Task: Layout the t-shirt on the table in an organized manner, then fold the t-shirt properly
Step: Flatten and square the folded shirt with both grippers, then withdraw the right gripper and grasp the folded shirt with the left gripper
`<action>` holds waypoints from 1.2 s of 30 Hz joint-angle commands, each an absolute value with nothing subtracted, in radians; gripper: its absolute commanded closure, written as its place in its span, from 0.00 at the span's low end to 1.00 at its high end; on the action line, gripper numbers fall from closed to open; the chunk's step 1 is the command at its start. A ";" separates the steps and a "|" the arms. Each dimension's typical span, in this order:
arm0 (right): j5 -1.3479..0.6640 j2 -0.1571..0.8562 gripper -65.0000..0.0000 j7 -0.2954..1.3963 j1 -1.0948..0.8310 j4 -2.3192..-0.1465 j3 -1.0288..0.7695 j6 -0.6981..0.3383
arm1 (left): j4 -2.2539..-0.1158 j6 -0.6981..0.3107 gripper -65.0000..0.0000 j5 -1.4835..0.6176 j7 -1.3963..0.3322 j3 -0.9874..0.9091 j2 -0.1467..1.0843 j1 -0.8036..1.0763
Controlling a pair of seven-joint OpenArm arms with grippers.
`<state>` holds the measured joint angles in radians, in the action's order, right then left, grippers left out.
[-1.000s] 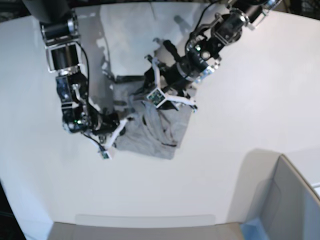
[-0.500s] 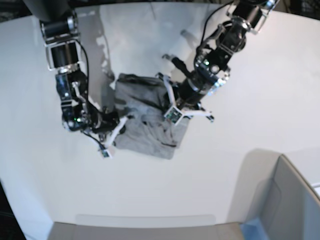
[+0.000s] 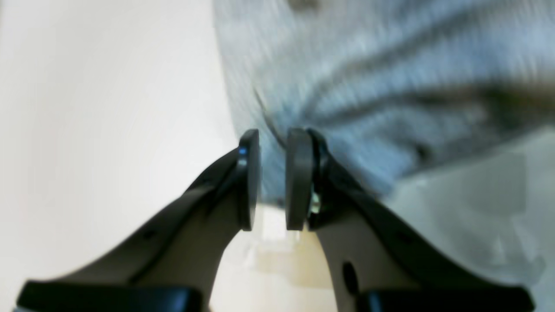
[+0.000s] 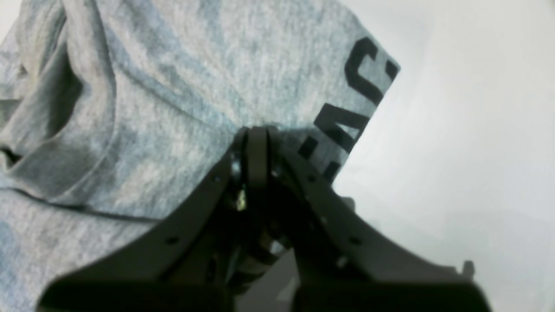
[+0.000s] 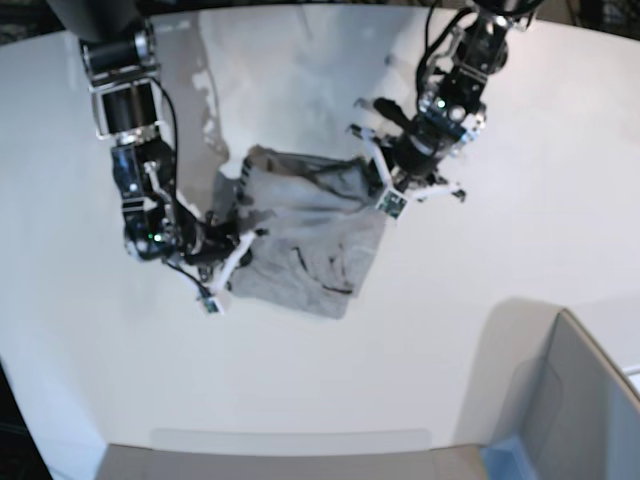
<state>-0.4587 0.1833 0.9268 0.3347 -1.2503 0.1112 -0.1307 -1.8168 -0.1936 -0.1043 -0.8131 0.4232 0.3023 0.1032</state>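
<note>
Base view: both pincers gripping t-shirt.

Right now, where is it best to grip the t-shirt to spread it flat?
Probably the free lower corner of the t-shirt, coming from the near side. That hem lies flat on the table, while the top is bunched between the left claw and right claw.
</note>
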 commanded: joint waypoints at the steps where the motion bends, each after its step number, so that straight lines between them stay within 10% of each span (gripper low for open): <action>1: -0.464 0.189 0.99 0.931 0.358 -1.265 0.107 -0.134 | -1.842 -0.189 0.84 -0.099 -0.792 0.418 0.308 0.110; 13: -0.464 0.188 0.98 0.928 0.363 -1.458 0.107 -0.143 | -1.919 -0.189 0.67 -0.099 -0.792 0.366 0.302 0.079; 22: -0.460 0.189 0.70 0.928 0.366 -1.644 0.071 -0.136 | -2.029 -0.189 0.63 -0.101 -0.792 0.288 0.302 0.062; 36: -0.464 0.213 0.70 0.934 0.203 -1.670 -0.452 -0.134 | -1.877 -0.189 0.64 -0.097 -0.794 0.789 0.285 -0.035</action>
<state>-0.4549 0.1974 0.9592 0.1802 -1.6497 -0.4442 -0.1329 -1.8622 -0.1902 -0.0975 -0.8120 0.7876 0.2905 -0.0223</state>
